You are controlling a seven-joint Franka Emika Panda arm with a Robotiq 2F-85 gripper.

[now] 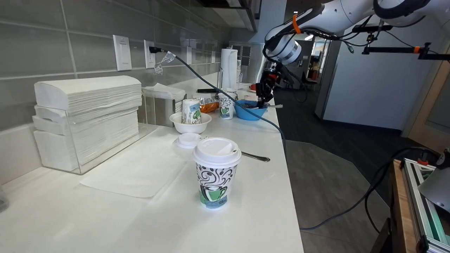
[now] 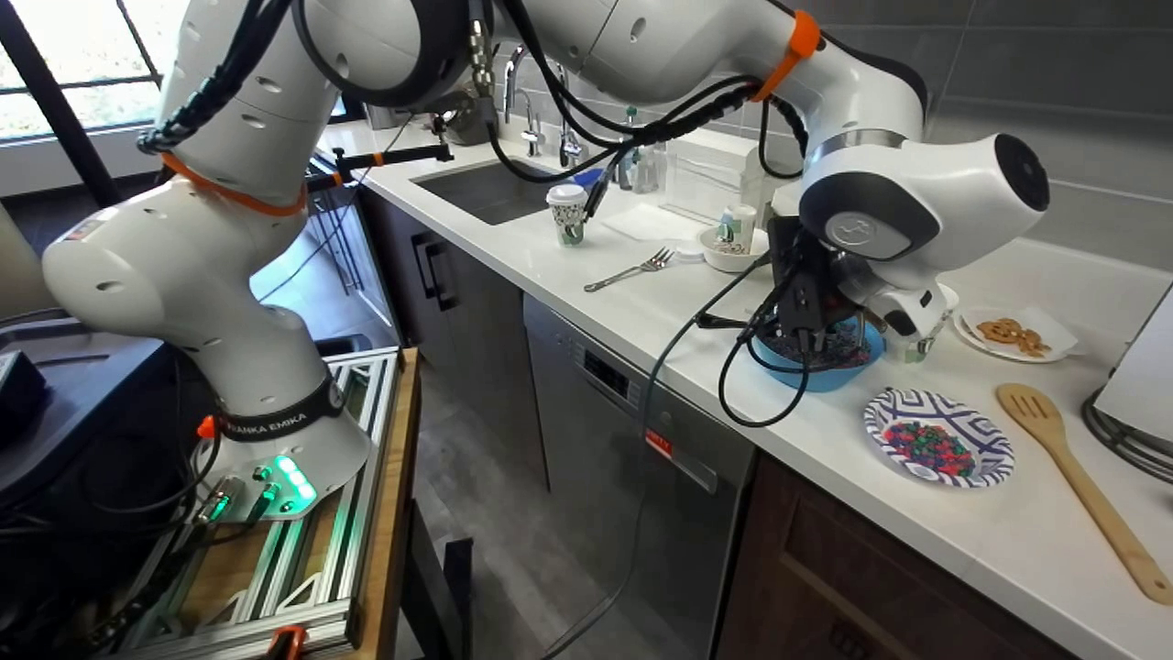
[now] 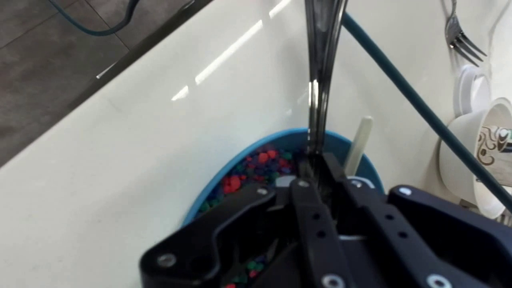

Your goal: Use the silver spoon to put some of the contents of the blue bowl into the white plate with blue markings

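Pinching the silver spoon [image 3: 320, 52], the hand [image 3: 319, 168] is positioned at the blue bowl [image 2: 829, 379]; the white plate with blue markings [image 2: 962, 417], bearing coloured pieces [image 2: 930, 447], stands nearby.

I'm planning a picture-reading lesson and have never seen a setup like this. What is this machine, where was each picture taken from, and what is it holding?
This is a jointed white robot arm, steered by a person. Two pictures are taken from outside the robot, from different spots; the third looks out from its own wrist, past the dark hand. Along the counter are a lidded paper cup, a fork, the blue bowl of colourful bits, a white plate with blue markings bearing similar bits, and a wooden spatula. At the bowl, the hand is closed on the silver spoon; its scooping end cannot be seen clearly.
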